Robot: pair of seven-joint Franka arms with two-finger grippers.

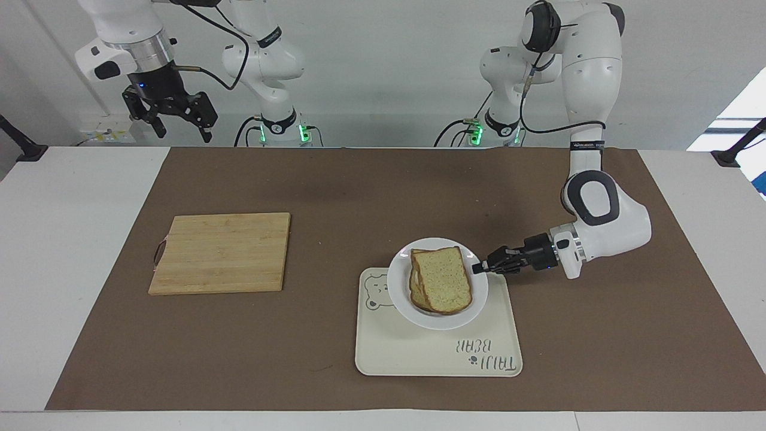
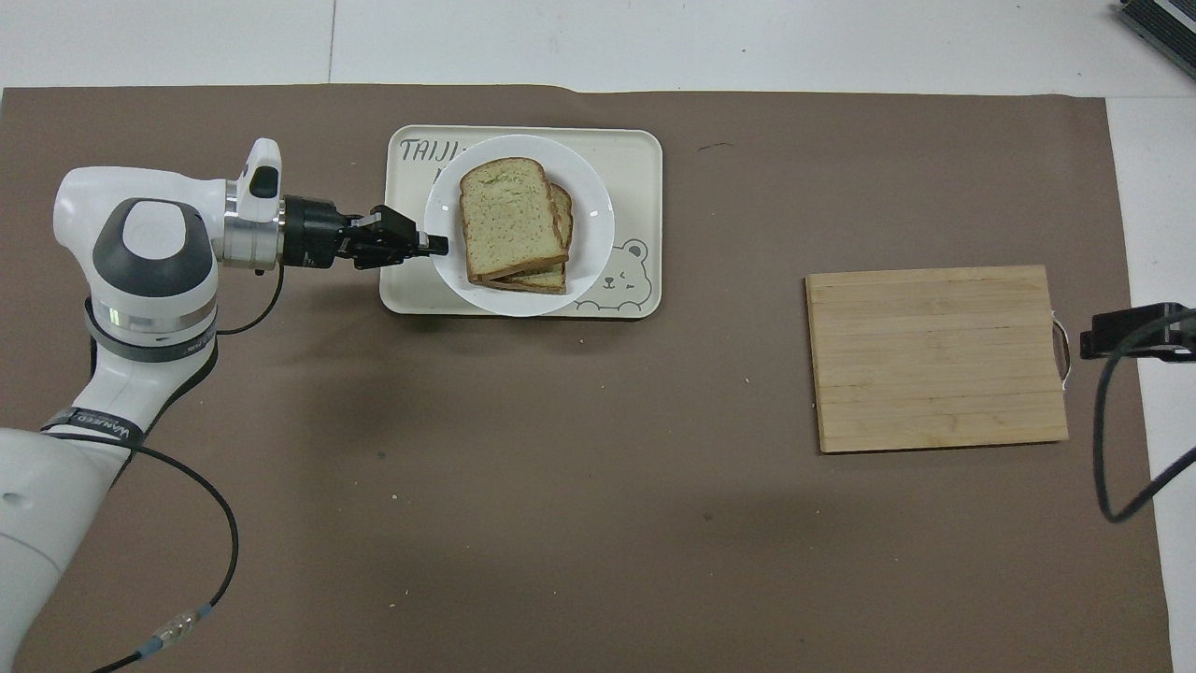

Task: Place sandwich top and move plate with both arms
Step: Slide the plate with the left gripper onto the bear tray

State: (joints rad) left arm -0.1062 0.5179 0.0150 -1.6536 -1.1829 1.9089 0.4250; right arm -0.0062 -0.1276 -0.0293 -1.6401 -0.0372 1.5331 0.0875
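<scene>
Left gripper (image 1: 477,269) clamps the plate (image 1: 400,296) rim, sandwich top (image 1: 443,279) just beside it

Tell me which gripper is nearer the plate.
Left. The left gripper grips the rim of the plate over the tray; the right gripper waits raised at the right arm's end, past the cutting board.

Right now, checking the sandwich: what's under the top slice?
Under the sandwich top, another slice's edges peek out, on the plate held by the left end effector. Any filling is covered.
</scene>
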